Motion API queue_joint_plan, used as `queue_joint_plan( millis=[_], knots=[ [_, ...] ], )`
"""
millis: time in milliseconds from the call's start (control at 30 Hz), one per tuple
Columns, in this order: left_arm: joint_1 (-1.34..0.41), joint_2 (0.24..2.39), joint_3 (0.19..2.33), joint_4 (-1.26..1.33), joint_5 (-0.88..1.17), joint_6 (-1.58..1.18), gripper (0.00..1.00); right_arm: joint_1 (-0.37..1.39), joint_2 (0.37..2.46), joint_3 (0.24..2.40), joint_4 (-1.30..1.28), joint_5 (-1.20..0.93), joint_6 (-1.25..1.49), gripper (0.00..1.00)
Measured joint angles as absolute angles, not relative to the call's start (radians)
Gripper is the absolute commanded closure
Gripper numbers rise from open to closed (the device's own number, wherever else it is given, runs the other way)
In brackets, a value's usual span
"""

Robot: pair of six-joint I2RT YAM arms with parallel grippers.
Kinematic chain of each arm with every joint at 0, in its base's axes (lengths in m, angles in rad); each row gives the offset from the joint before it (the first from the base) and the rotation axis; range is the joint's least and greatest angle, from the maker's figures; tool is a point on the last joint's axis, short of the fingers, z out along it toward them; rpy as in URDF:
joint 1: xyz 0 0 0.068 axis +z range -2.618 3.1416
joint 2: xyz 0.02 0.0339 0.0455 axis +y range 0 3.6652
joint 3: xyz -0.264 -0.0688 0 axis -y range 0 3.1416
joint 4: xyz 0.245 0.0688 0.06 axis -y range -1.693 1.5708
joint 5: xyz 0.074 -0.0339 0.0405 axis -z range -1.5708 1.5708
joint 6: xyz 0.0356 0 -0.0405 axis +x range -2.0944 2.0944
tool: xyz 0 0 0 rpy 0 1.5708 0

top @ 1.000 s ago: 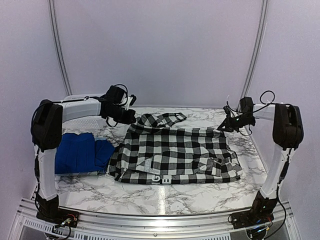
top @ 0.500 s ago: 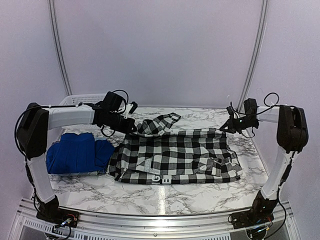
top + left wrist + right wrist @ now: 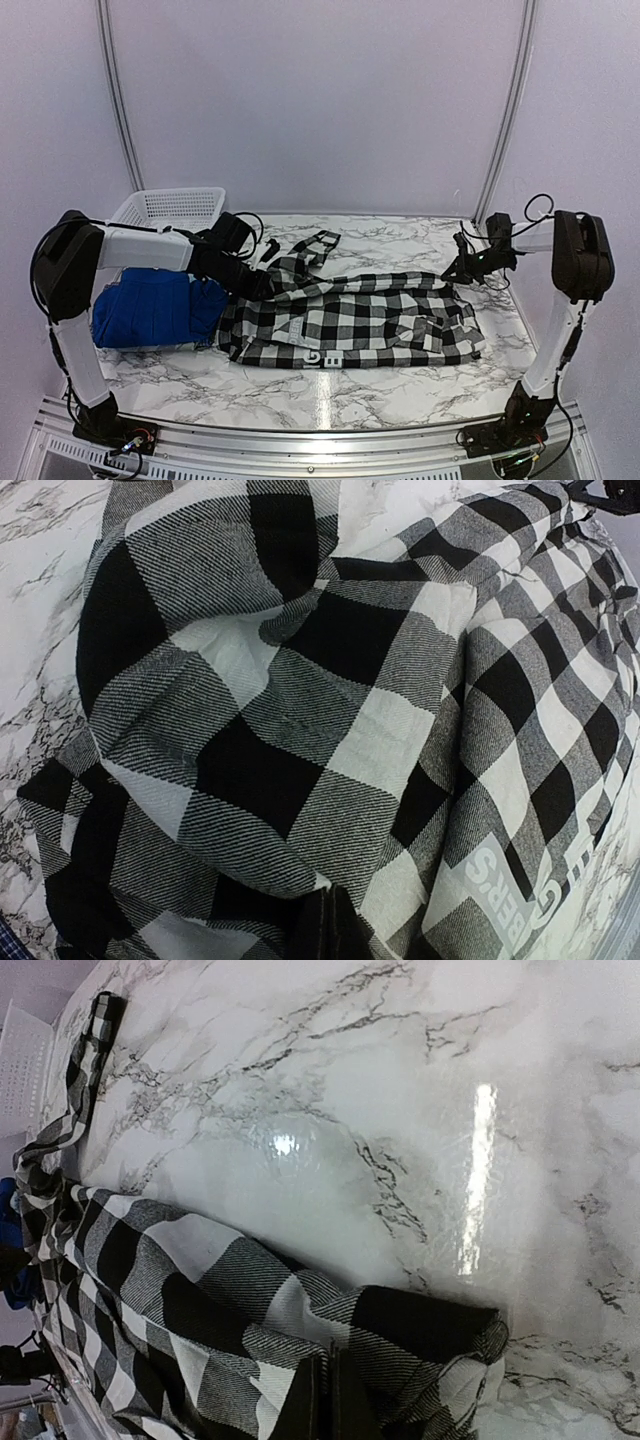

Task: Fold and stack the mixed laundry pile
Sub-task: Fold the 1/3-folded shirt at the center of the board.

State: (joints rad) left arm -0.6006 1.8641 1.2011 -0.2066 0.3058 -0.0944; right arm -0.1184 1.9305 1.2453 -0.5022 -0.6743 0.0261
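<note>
Looks early in the job. Nothing stacked yet. Black-and-white buffalo-check flannel shirt [image 3: 350, 320] spread mid-way across the white marble tabletop [image 3: 330, 395], far edge raised at both corners, fold not laid down. Rumpled royal-blue shirt [image 3: 150, 308] touching its left side, apparently waiting. White plastic lattice basket [image 3: 170, 205] at far left. Left gripper [image 3: 262, 282]: reaching low and inward, clamped tight on bunched check cloth. Right gripper [image 3: 462, 268]: forearm near level, pinched closed on the far-right hem.

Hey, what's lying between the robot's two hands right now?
The black-and-white flannel shirt spans the stretch from the left hand to the right hand, as the top view shows.
</note>
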Motion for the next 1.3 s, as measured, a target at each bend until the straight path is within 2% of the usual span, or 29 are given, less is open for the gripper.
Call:
queue_joint_plan(
  millis=[567,1033,1300],
  knots=[
    [-0.553,1.851,1.224,-0.190,0.376,-0.125,1.00,-0.123,1.949,1.308,-0.574,-0.665,-0.009,1.00],
    [-0.602,1.851,1.172,-0.199,0.309,-0.079,1.00,-0.141,1.930,1.232,-0.611,-0.634,-0.016,1.00],
    [-0.574,1.838,1.209,-0.210,0.314,-0.078,1.00,-0.167,1.919,1.307,-0.650,-0.657,0.008,1.00]
  ],
)
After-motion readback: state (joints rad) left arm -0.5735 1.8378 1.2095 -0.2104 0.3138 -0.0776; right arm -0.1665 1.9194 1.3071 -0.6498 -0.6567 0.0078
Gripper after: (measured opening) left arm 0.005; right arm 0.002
